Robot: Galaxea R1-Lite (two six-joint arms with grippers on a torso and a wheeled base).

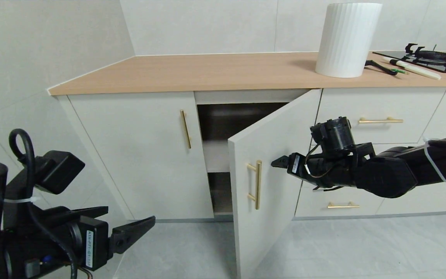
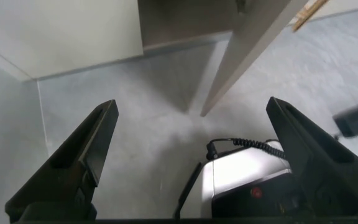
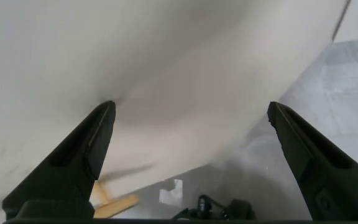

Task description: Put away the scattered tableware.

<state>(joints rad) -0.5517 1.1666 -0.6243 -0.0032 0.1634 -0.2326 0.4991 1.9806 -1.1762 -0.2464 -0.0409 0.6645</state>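
- Kitchen w/ pale tiled walls; a light-wood worktop (image 1: 207,71) is carried on white cabinets w/ brass bar handles.
- Tableware is found at the worktop's right end, between a tall white ribbed cylinder (image 1: 347,38) and a black gas hob (image 1: 436,54) at the far right corner. It consists of a long cream stick-shaped utensil (image 1: 412,68) and a black curved-handled utensil (image 1: 381,68), both lying flat and close together. Exact type of each can't be told.
- Handling, as judged: both prob. light, stiff and thin. Smooth handles may slip, and little height is offered above the worktop, so a pinch across the handle at approx. mid-length is advised, one item at a time.
- A white cabinet door (image 1: 281,128) under the worktop's middle is seen part open, w/ a pale shelf (image 1: 215,155) inside.
- The right gripper (image 1: 281,162) is held tilted downward at the door's outer face, just beside its brass bar handle (image 1: 257,185). Fingers are spread wide and nothing is held. Contact w/ the door can't be told.
- The left gripper (image 1: 130,215) is held low over the floor, well apart from the door. Fingers are spread and nothing is held.
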